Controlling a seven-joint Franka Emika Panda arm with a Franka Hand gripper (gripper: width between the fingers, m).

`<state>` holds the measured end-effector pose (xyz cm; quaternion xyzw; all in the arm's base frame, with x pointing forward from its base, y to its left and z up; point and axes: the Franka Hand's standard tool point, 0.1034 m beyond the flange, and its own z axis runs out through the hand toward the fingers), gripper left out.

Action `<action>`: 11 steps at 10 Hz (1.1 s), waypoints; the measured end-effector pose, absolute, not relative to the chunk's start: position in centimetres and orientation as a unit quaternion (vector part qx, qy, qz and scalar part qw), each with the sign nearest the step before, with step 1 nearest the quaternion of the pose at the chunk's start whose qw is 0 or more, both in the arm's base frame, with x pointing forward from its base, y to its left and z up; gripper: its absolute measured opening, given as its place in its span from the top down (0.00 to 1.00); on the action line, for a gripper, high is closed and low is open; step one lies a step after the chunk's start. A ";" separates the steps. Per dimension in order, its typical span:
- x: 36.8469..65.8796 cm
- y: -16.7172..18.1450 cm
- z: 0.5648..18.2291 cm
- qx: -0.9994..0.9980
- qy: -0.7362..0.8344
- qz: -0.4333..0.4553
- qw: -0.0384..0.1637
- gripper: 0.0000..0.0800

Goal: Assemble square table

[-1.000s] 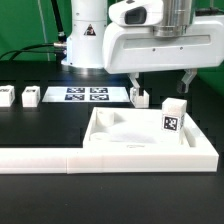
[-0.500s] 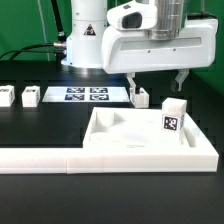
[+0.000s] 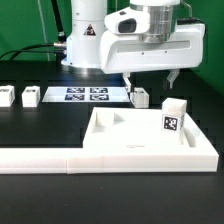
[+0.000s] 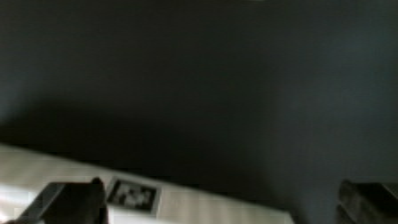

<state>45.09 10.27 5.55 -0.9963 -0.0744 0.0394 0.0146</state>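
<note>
The white square tabletop [image 3: 128, 140] lies tray-side up on the black table. One white leg [image 3: 174, 117] with a tag stands upright at its right rim. Another leg [image 3: 141, 98] stands on the table just behind the tabletop. Two more legs [image 3: 30, 97] [image 3: 5, 97] stand at the exterior view's far left. My gripper [image 3: 150, 82] hangs open above the table behind the tabletop, with one finger [image 3: 128, 86] close above the nearer leg and nothing between the fingers. In the wrist view the gripper [image 4: 222, 205] is open over dark table; a blurred white tagged part [image 4: 128, 192] lies by one finger [image 4: 71, 205].
The marker board [image 3: 85, 95] lies flat behind, between the left legs and the gripper. A long white border bar [image 3: 60, 158] runs along the front, against the tabletop. The robot's base [image 3: 85, 45] stands at the back.
The gripper has shifted toward the exterior view's left and slightly down, staying open. No part has moved.
</note>
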 end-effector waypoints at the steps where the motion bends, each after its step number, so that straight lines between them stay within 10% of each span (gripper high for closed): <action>1: 44.3 10.3 5.2 -0.996 -0.076 0.038 0.014 0.19; 11: 38.2 9.9 3.5 -0.994 -0.086 0.066 0.010 0.19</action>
